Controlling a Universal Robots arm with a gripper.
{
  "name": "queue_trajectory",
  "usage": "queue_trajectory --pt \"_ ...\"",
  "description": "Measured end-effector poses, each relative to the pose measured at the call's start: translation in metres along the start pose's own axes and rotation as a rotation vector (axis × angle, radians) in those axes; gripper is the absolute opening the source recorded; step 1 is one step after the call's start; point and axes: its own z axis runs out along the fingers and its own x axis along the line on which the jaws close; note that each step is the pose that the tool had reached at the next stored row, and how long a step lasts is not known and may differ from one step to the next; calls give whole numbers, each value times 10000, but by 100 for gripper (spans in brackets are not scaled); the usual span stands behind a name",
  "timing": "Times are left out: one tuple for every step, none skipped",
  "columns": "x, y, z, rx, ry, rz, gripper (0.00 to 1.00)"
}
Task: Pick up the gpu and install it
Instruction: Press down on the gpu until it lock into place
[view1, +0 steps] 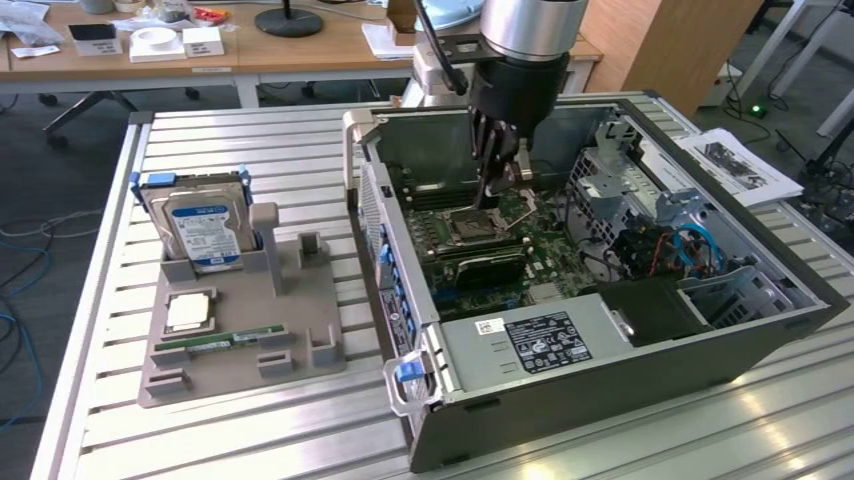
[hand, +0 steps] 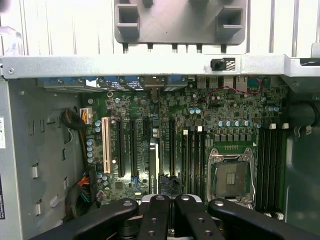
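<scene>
A slatted aluminium workbench (view1: 267, 130) stands before wooden desks (view1: 307, 45), with grey floor (view1: 34, 190) and trailing cables (view1: 20, 300).

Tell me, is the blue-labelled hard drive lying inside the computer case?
No, the hard drive stands in the grey holder beside the computer case.

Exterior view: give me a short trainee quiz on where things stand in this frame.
1. True or false: the silver hard drive with the blue-white label lies inside the open grey metal computer case.
2. The black claw hangs over: A) the grey plastic holder; B) the green motherboard in the case; C) the wooden desk.
3. Is the claw open or shut?

Key
1. False: it stands upright in the grey plastic holder beside the case.
2. B.
3. Shut.
</scene>
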Motion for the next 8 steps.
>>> queue_trajectory --pt "0 -5 -1 0 1 0 11" --pt "-1 -12 0 -1 1 0 11" --pt "-1 -20 1 0 0 0 11" --pt "-1 -28 1 1 0 0 11" --pt "-2 -36 1 0 0 0 11" --pt "-1 -40 1 0 0 -1 11" --pt "-2 -40 2 0 0 0 11" --pt "-2 -41 1 1 0 0 11"
